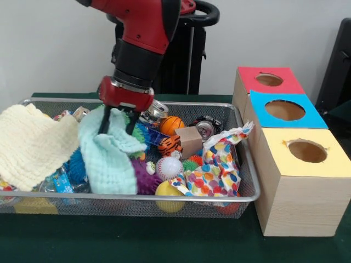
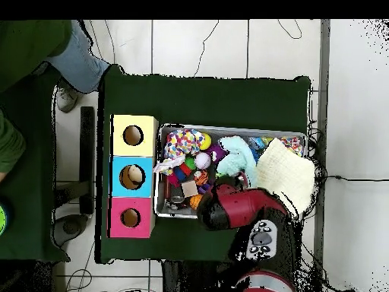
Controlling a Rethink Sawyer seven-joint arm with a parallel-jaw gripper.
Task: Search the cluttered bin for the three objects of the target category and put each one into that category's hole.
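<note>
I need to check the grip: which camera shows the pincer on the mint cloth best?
The front view: the pincer reaches down into the mint cloth in the bin, with cloth bunched around its tips. In the overhead view the arm hides the pincer; only the cloth shows.

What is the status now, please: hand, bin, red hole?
Hand down in bin, fingers open on mint cloth. Red hole clear. Cloths cover much clutter.

Three boxes (image 1: 290,148), three cloths (image 1: 109,156), one bin (image 1: 241,192)
</note>
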